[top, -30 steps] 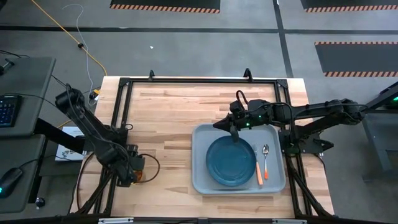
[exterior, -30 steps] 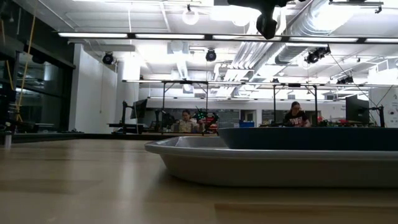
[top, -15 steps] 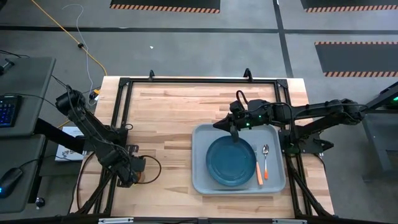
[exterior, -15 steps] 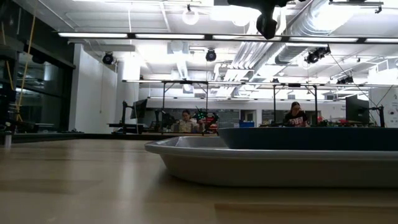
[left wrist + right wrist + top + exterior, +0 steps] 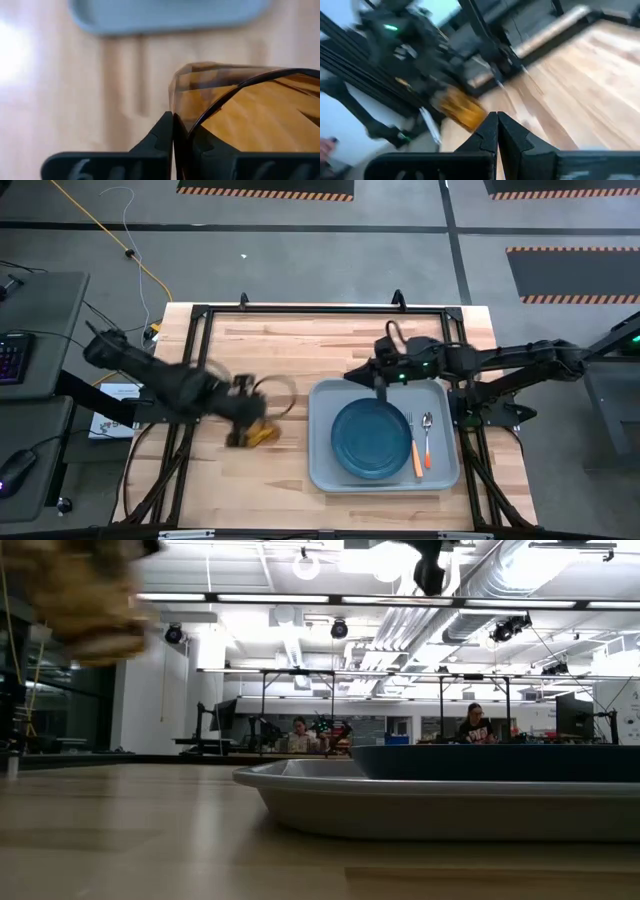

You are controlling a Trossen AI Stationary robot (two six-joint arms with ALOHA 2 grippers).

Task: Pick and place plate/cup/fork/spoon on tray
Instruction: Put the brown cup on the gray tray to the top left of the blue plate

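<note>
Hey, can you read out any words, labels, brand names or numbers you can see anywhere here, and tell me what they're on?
None can be read.
Left end effector housing: embossed marks, blurred and cut off.
Tray, plate, cup: no markings show.

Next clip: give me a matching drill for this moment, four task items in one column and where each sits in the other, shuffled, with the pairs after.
Column one:
1. cup
2. plate
3. fork
4. spoon

Column two:
A. On the tray, nearest its right rim
B. Held in the left tool, above the bare wood left of the tray
C. On the tray, between the widest dish and the other utensil
D. In the tray's middle, the widest dish on it

Pairs: 1-B, 2-D, 3-C, 4-A

The right tool hangs shut over the tray's far rim.
</note>
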